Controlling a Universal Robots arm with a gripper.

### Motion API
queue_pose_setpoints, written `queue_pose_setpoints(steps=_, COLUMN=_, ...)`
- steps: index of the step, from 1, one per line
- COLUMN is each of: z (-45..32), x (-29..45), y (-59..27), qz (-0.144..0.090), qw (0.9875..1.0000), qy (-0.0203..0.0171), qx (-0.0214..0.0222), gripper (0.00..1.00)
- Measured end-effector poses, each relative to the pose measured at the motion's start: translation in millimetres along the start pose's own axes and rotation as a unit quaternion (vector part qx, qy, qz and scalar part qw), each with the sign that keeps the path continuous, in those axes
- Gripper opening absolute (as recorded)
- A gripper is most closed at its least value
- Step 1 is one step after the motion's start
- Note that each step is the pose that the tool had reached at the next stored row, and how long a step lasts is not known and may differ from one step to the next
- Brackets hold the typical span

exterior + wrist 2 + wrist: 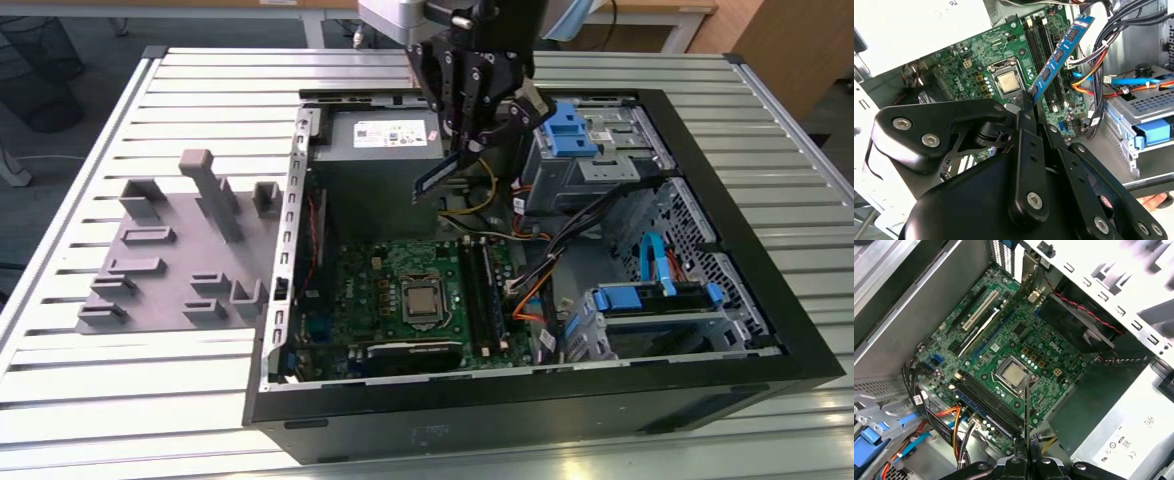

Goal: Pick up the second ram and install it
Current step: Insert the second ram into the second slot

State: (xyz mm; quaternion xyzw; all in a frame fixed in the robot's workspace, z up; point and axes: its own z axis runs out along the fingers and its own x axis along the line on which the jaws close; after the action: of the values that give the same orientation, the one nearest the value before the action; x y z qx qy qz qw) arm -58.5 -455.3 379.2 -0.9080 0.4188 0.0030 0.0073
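The gripper (1030,96), matte black bolted links, pinches one end of the second ram (1059,51), a thin flat blue strip, tilted above the green motherboard (360,290); in the exterior view, at twelve o'clock of its square socket (422,300).

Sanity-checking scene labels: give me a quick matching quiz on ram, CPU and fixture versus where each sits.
Things:
1 ram
2 CPU
3 fixture

Places:
a on the table, outside the case
b seated in the board
c clamped in the gripper, above the board

Pairs: 1-c, 2-b, 3-a
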Motion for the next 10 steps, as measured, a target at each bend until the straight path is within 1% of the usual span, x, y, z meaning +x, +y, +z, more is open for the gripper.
queue_pose_setpoints(steps=5, z=0.1, x=0.0, y=0.0, qz=-0.024, qw=0.9997, qy=-0.0003, qx=-0.0003, gripper=0.14)
queue_pose_setpoints(steps=10, z=0.1, x=0.0, y=0.0, qz=-0.049, qw=0.9988, qy=-0.0005, qx=-0.0006, gripper=0.14)
